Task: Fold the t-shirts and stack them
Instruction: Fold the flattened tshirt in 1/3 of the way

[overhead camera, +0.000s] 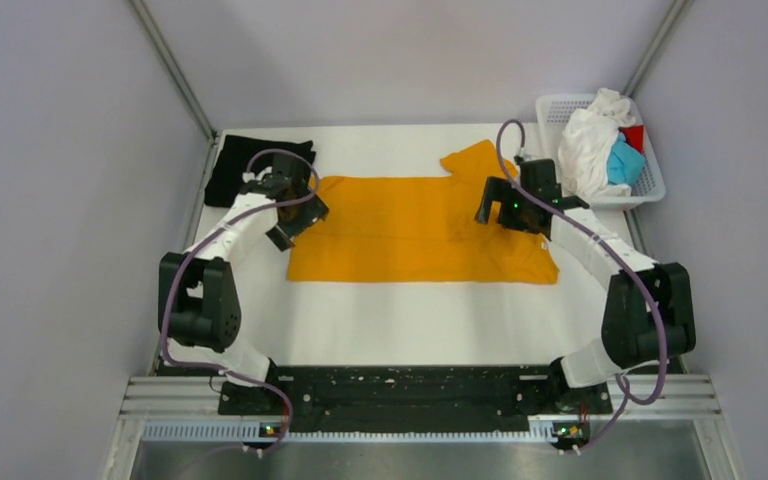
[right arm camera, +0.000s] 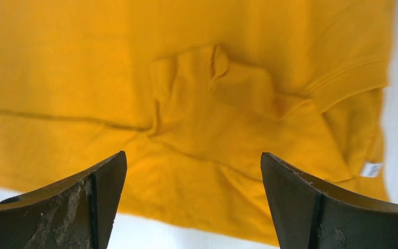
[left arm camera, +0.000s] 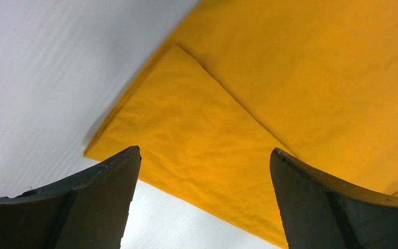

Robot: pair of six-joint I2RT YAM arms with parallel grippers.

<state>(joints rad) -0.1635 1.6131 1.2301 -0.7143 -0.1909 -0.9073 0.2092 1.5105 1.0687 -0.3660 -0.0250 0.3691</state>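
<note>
The orange-yellow t-shirt (overhead camera: pixel 415 230) lies flat in the middle of the white table, partly folded, with one sleeve sticking out at the far right. My left gripper (overhead camera: pixel 295 215) is open and empty above its left end; the left wrist view shows a folded corner of the shirt (left arm camera: pixel 197 140) between the fingers. My right gripper (overhead camera: pixel 495 205) is open and empty above its right end; the right wrist view shows the wrinkled collar area (right arm camera: pixel 212 119). A folded black t-shirt (overhead camera: pixel 245 165) lies at the far left. White (overhead camera: pixel 585 150), light blue (overhead camera: pixel 622 160) and red (overhead camera: pixel 634 135) shirts are piled in the basket.
The white mesh basket (overhead camera: pixel 650 185) stands at the far right corner, beside the right arm. Grey walls with metal rails close in the table on the left, far and right sides. The arm bases sit at the near edge.
</note>
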